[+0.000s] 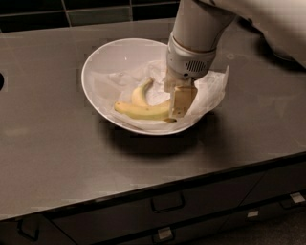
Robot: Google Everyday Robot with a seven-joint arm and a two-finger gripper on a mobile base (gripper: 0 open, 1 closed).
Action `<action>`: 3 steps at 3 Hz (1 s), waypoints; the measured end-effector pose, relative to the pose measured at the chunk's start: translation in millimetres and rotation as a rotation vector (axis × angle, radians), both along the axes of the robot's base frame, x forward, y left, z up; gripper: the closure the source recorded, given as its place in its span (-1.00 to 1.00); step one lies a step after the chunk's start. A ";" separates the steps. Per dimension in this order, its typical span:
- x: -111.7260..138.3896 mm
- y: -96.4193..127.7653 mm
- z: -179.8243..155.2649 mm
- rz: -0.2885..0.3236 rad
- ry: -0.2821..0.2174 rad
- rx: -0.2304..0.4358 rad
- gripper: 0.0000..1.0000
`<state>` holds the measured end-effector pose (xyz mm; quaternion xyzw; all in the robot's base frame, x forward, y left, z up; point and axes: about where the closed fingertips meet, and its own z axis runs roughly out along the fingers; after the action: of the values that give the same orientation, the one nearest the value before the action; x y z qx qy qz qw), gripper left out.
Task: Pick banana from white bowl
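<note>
The white bowl [103,64] stands on the dark counter, lined with crumpled white paper. Two bananas lie in it. The banana [142,111], longer and pale yellow, lies across the front of the bowl with its dark stem end at the right. A shorter, tighter-curved banana [140,92] lies just behind it. My gripper [180,103] reaches down from the upper right into the right side of the bowl. It is right at the longer banana's stem end.
The bowl's paper liner [213,88] sticks out over the right rim. The dark counter [57,158] ends at a front edge with drawers [167,203] below. A dark tiled wall [95,12] runs along the back.
</note>
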<state>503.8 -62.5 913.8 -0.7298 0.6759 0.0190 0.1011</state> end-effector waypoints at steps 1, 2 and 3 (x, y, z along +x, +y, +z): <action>4.0 -0.5 -8.9 0.008 0.015 0.000 -0.08; 6.3 -0.4 -15.4 0.011 0.024 -0.006 -0.06; 11.2 2.6 -22.4 0.021 0.031 -0.023 -0.08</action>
<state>515.1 -59.9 891.3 -0.7377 0.6697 0.0236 0.0818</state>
